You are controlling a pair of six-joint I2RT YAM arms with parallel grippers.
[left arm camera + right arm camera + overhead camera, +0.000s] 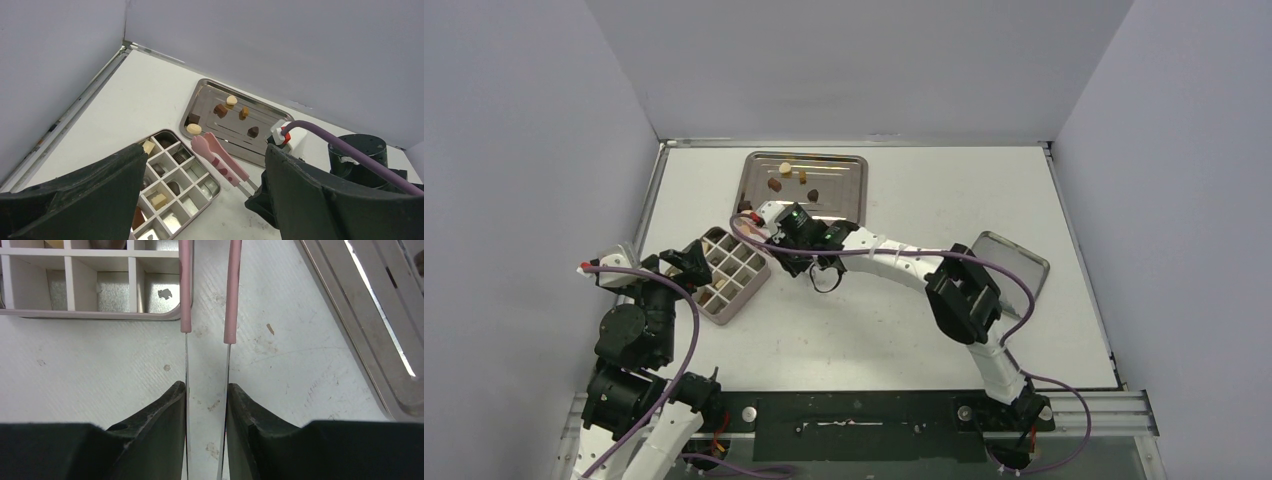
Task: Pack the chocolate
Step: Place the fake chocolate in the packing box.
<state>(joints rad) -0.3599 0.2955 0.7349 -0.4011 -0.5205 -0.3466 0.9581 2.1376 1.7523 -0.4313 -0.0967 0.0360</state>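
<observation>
Right gripper [206, 390] closed on tongs [230, 290], squeezing both arms; box [90, 313] ahead-left of it. Left gripper [205, 165] wide open, empty; chocolate [220, 110] on tray [265, 120] ahead.

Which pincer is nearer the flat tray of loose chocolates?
Right: right pincer, gripping pink tongs, sits at the tray's near edge; left pincer hangs by the divided box.

I read the left arm as folded back close over its base, wrist raised; the left hand [206, 150] has its fingers spread wide with nothing between them. The right arm reaches far forward and leftward, elbow bent; the right hand [206, 388] pinches the pink tongs [185, 290].
</observation>
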